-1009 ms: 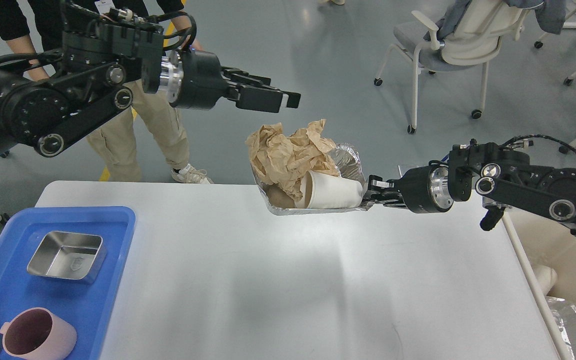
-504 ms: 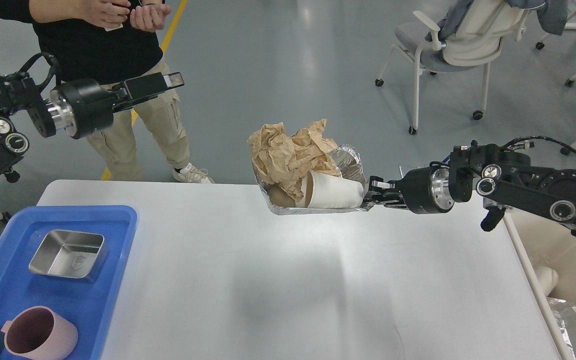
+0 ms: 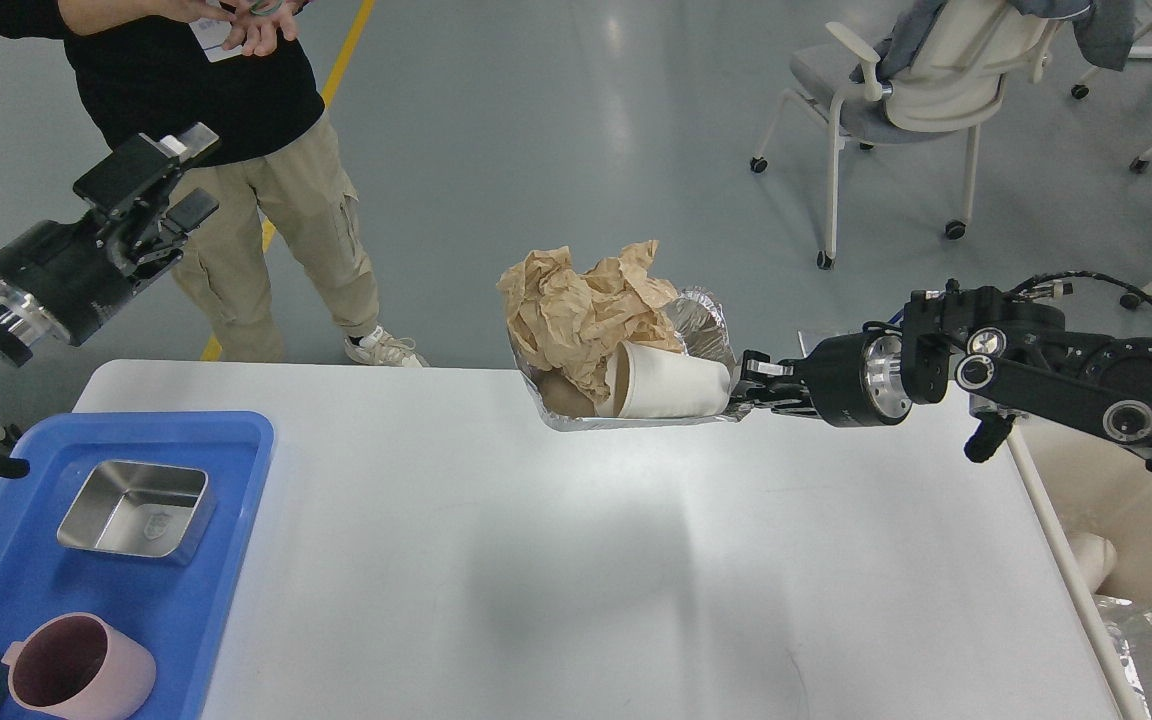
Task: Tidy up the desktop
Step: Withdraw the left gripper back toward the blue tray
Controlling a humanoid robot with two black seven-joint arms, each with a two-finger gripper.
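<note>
Reaching in from three o'clock, the right pincer [image 3: 748,385] is clamped on a foil tray [image 3: 636,420] of crumpled paper [image 3: 581,310] above the white desk [image 3: 576,560], which fills the lower view. At ten o'clock the left pincer [image 3: 171,180], fingers apart, points up beside a standing person [image 3: 236,120].

no readable text, steel tin [image 3: 133,509] emblem illegible

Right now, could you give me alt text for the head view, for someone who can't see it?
The right gripper holds a foil tray of crumpled brown paper and a paper cup above the white desktop. The left gripper is raised at far left, empty, above a blue tray holding a steel container and pink mug.
</note>
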